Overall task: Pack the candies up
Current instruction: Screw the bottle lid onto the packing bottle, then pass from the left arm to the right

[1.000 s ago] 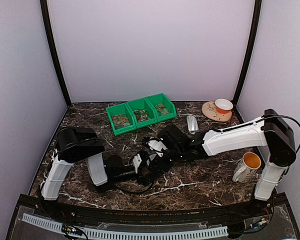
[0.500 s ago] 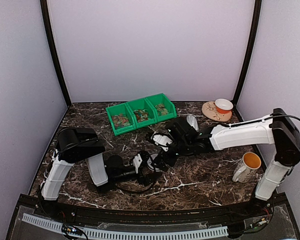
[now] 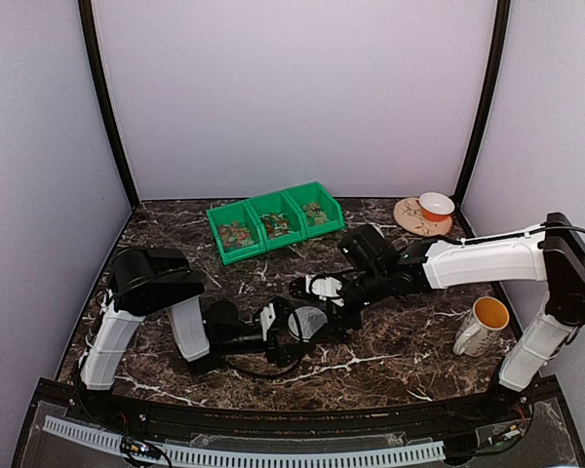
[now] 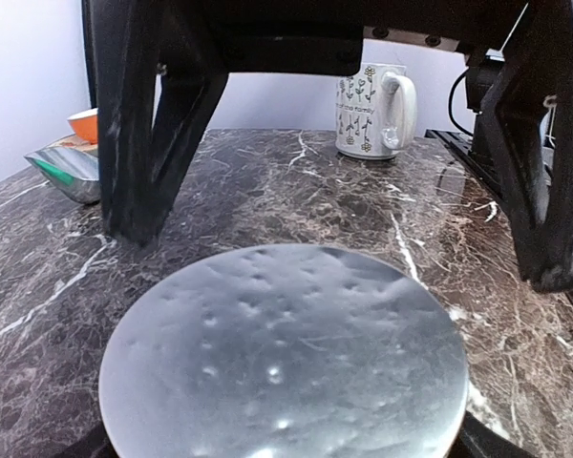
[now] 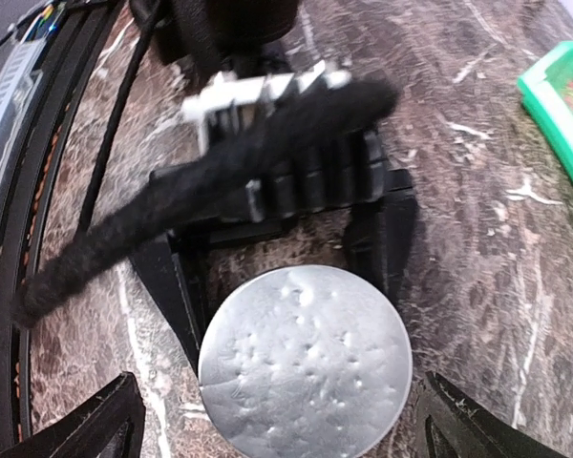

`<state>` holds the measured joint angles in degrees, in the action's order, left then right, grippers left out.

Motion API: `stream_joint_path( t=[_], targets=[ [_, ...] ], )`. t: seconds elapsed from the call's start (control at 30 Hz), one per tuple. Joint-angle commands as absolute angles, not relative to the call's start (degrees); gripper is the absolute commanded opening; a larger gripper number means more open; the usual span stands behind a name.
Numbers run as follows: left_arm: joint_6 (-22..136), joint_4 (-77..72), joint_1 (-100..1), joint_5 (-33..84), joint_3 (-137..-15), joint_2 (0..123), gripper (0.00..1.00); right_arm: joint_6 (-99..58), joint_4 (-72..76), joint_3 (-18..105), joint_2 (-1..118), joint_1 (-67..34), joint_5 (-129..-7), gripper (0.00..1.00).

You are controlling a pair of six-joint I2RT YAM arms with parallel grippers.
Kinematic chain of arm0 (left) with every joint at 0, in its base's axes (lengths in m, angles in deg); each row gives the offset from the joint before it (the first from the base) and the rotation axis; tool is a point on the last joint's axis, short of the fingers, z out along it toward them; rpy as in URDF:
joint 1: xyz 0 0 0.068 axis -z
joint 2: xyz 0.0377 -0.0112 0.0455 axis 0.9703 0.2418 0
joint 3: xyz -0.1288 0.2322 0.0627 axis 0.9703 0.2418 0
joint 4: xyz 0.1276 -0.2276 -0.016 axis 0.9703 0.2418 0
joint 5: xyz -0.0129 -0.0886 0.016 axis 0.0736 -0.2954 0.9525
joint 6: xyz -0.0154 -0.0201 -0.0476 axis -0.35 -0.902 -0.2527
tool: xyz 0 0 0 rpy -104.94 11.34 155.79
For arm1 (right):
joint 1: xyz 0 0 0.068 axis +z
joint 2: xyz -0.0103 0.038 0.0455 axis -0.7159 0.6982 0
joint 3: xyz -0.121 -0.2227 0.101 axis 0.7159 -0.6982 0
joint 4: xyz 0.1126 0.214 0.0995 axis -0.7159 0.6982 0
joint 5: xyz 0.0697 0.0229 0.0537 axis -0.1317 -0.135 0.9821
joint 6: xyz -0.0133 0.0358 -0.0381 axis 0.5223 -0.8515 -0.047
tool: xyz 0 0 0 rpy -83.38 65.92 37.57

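Note:
The candies (image 3: 236, 232) lie in three green bins (image 3: 273, 207) at the back; a bin corner also shows in the right wrist view (image 5: 554, 105). A small clear jar with a grey lid (image 3: 310, 320) stands on the marble between the arms. My left gripper (image 3: 297, 324) is shut on the jar, and its black fingers (image 5: 382, 229) flank the jar in the right wrist view. My right gripper (image 3: 324, 297) is open and empty. It hangs just above the lid (image 5: 301, 367), and its fingers (image 4: 143, 143) stand on either side of the lid (image 4: 286, 353) without touching it.
A flowered mug (image 3: 483, 324) stands at the right, and shows in the left wrist view (image 4: 372, 100) too. An orange-and-white bowl (image 3: 435, 205) sits on a plate (image 3: 409, 219) at the back right. A silver scoop (image 4: 67, 172) lies behind the jar.
My right arm has turned its wrist and risen a little, opening its gripper wider over the jar. The grey lid now shows from above. My left arm has not moved.

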<state>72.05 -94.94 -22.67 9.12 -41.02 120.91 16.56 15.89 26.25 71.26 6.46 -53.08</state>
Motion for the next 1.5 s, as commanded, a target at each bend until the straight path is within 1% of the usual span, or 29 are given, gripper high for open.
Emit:
stream_joint_path(
  t=[0.0,0.27,0.6,0.9,1.07,1.17,1.3,1.4,1.47],
  targets=[
    [81.3,-94.2,-21.8,2.3,-35.8,131.2,0.69,22.4,18.2,28.3,74.8,6.4,-49.8,0.97],
    [81.5,-94.7,-21.8,1.0,-35.8,131.5,0.69,22.1,16.2,29.1,78.0,5.9,-50.5,0.97],
    [81.3,-94.6,-21.9,1.5,-35.9,131.6,0.69,21.2,15.9,30.0,78.0,4.6,-46.4,0.99],
    [81.2,-94.3,-21.9,2.1,-36.1,131.6,0.69,19.9,15.6,30.0,78.7,4.5,-46.2,0.99],
    [81.1,-94.2,-21.9,3.3,-36.2,131.6,0.69,18.9,17.6,32.0,80.6,4.6,-45.0,0.87],
    [80.1,-94.1,-21.9,7.4,-36.4,131.6,0.69,17.0,17.0,31.9,81.3,4.7,-46.5,0.85],
    [79.1,-94.2,-21.9,12.6,-36.5,131.6,0.69,12.8,11.9,28.7,79.7,5.4,-50.3,0.83],
    [78.7,-94.0,-21.9,15.3,-36.5,131.3,0.69,8.8,8.2,26.6,78.4,6.5,-54.3,0.80],
    [78.7,-93.5,-21.9,16.1,-36.6,131.1,0.69,6.9,7.4,25.7,78.1,7.2,-56.1,0.80]
  ],
)
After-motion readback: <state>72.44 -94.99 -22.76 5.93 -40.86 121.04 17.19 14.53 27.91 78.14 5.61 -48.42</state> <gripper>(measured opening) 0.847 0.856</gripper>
